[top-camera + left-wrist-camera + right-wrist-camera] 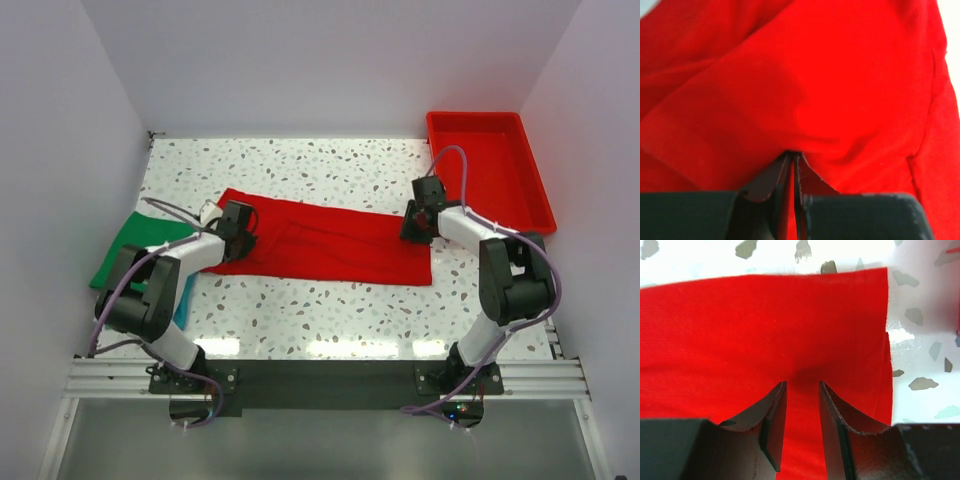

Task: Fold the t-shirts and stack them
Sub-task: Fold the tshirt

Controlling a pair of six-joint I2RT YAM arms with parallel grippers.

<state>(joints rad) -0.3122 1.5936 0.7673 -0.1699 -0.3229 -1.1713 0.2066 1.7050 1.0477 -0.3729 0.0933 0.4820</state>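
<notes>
Red t-shirt [330, 245] lies spread across the bench [300, 165], near the red tray [487, 165] but outside it. Left jaws pinch its left end; right jaws, narrowly parted, press on its right edge. Green t-shirt [130, 245] lies at the left.

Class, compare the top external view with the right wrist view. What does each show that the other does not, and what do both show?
Only the top external view shows the green t-shirt and the left hand, which sits at the left end of the red t-shirt. Only the right wrist view shows the right hand close up, its fingers parted over the cloth near its stepped edge. Both show the red t-shirt and the speckled table.
</notes>
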